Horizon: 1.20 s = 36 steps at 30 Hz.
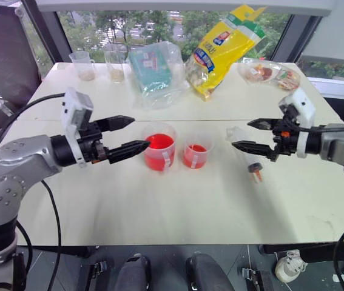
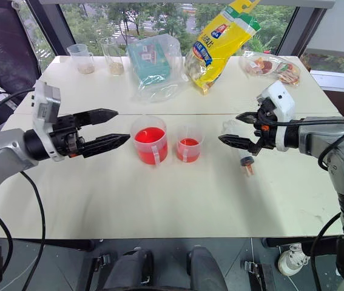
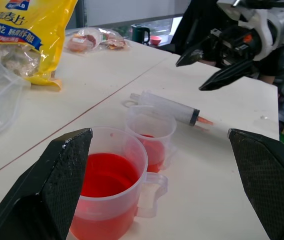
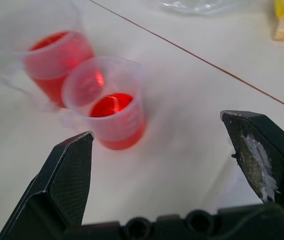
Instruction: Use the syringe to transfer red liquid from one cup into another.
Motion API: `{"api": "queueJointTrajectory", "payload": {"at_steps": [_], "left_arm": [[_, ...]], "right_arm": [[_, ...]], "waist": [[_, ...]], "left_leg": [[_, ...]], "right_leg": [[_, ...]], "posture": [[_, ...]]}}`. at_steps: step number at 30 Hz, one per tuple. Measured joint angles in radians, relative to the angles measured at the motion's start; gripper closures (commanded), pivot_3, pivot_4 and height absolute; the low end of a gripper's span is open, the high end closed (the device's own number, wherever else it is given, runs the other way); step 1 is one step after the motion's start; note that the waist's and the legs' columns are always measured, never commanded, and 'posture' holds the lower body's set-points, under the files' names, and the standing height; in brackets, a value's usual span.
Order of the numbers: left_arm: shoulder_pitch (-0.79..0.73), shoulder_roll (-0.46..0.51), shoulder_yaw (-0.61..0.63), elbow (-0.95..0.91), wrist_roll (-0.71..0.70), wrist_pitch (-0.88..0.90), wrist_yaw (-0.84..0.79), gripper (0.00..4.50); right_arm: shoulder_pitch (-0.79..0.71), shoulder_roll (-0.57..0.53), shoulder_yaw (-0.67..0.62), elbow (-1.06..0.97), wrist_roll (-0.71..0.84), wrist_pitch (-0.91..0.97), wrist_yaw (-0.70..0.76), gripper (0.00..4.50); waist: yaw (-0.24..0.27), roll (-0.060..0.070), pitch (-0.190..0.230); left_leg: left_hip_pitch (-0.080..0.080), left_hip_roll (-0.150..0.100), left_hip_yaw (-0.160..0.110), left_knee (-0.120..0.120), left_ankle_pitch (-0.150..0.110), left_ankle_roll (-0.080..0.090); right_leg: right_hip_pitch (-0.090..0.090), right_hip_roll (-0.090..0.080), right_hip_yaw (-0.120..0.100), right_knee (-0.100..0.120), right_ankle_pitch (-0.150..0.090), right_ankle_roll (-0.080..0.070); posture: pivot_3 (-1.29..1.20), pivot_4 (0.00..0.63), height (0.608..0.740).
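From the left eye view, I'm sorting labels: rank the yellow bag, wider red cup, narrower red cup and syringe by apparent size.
1. yellow bag, though farther back
2. wider red cup
3. narrower red cup
4. syringe, partly hidden by the right pincer, so unsure

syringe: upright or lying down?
Lying down. The syringe rests flat on the table beside the smaller cup, orange tip toward the robot, below the open right gripper.
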Motion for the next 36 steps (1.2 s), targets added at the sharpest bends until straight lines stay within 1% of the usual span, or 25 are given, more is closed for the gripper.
{"api": "queueJointTrajectory", "payload": {"at_steps": [2, 6, 9, 12, 15, 18, 22, 25, 29, 30, 36], "left_arm": [[0.000, -0.006, -0.006, 0.000, 0.006, -0.010, 0.001, 0.00], [-0.004, -0.020, -0.023, 0.001, 0.011, -0.023, 0.005, 0.00], [-0.016, -0.035, -0.037, 0.004, 0.017, -0.040, 0.005, 0.00], [-0.022, -0.051, -0.063, 0.008, 0.040, -0.059, 0.005, 0.00], [-0.022, -0.067, -0.078, 0.011, 0.059, -0.068, 0.008, 0.00], [-0.009, -0.076, -0.082, 0.006, 0.064, -0.079, 0.021, 0.00], [0.011, -0.077, -0.079, -0.009, 0.070, -0.084, 0.032, 0.00], [0.015, -0.077, -0.074, -0.010, 0.074, -0.085, 0.046, 0.00], [0.015, -0.072, -0.074, -0.010, 0.077, -0.085, 0.043, 0.00], [0.015, -0.069, -0.074, -0.010, 0.078, -0.086, 0.041, 0.00], [0.009, -0.052, -0.073, 0.006, 0.099, -0.104, 0.016, 0.00]], "right_arm": [[-0.042, 0.000, 0.036, 0.039, -0.025, 0.012, -0.008, 0.05], [-0.167, 0.007, 0.146, 0.189, -0.109, 0.065, -0.032, 0.05], [-0.273, 0.063, 0.249, 0.359, -0.194, 0.123, -0.064, 0.05], [-0.335, 0.124, 0.327, 0.510, -0.265, 0.133, -0.076, 0.05], [-0.389, 0.201, 0.373, 0.687, -0.330, 0.113, -0.087, 0.05], [-0.428, 0.255, 0.406, 0.831, -0.397, 0.057, -0.091, 0.05], [-0.454, 0.293, 0.426, 0.930, -0.461, -0.011, -0.069, 0.05], [-0.469, 0.310, 0.429, 0.970, -0.490, -0.044, -0.042, 0.82], [-0.479, 0.335, 0.428, 0.990, -0.518, -0.069, -0.016, 2.85], [-0.482, 0.336, 0.427, 0.995, -0.525, -0.073, -0.013, 3.12], [-0.480, 0.335, 0.396, 0.983, -0.541, -0.044, -0.028, 3.13]], "waist": [[-0.001, 0.000, 0.000], [-0.001, 0.000, 0.000], [-0.003, 0.000, 0.000], [-0.002, 0.000, 0.000], [-0.002, 0.000, 0.000], [-0.003, 0.000, 0.000], [-0.003, 0.000, 0.000], [-0.004, 0.000, 0.000], [-0.004, 0.000, 0.000], [-0.004, 0.000, 0.000], [-0.003, 0.000, 0.000]], "left_leg": [[0.000, 0.000, 0.000, 0.000, 0.000, 0.000], [0.000, 0.000, 0.000, 0.000, 0.000, 0.000], [0.000, 0.000, 0.000, 0.000, 0.000, 0.000], [0.000, 0.000, 0.001, 0.000, 0.000, 0.000], [0.000, 0.000, 0.001, 0.000, 0.000, 0.000], [-0.001, 0.000, 0.001, 0.000, 0.000, 0.000], [-0.001, 0.000, 0.001, 0.000, 0.000, 0.000], [0.000, 0.000, 0.001, 0.000, 0.000, 0.000], [0.001, 0.000, 0.001, 0.001, 0.000, 0.000], [0.001, 0.000, 0.001, 0.001, 0.000, 0.000], [0.000, 0.000, 0.001, 0.001, 0.000, 0.000]], "right_leg": [[0.000, 0.000, 0.000, 0.000, 0.000, 0.000], [0.000, 0.000, 0.000, 0.000, 0.000, 0.000], [0.000, 0.000, 0.000, 0.000, 0.000, 0.000], [-0.001, 0.000, 0.000, 0.000, 0.000, 0.000], [-0.001, 0.000, 0.001, 0.000, 0.000, 0.000], [-0.002, 0.000, 0.001, 0.000, 0.000, 0.000], [-0.002, 0.000, 0.001, 0.000, 0.000, 0.000], [-0.001, 0.000, 0.001, 0.001, 0.000, 0.000], [0.000, 0.000, 0.001, 0.001, 0.000, 0.000], [0.000, 0.000, 0.001, 0.001, 0.000, 0.000], [-0.001, 0.000, 0.000, 0.001, 0.000, 0.000]], "posture": [[0.00, 0.150, 0.740], [0.00, 0.150, 0.740], [0.00, 0.150, 0.740], [0.00, 0.150, 0.740], [0.00, 0.150, 0.740], [0.00, 0.150, 0.740], [0.00, 0.150, 0.740], [0.00, 0.150, 0.740], [0.00, 0.150, 0.740], [0.00, 0.150, 0.740], [0.00, 0.150, 0.740]]}}
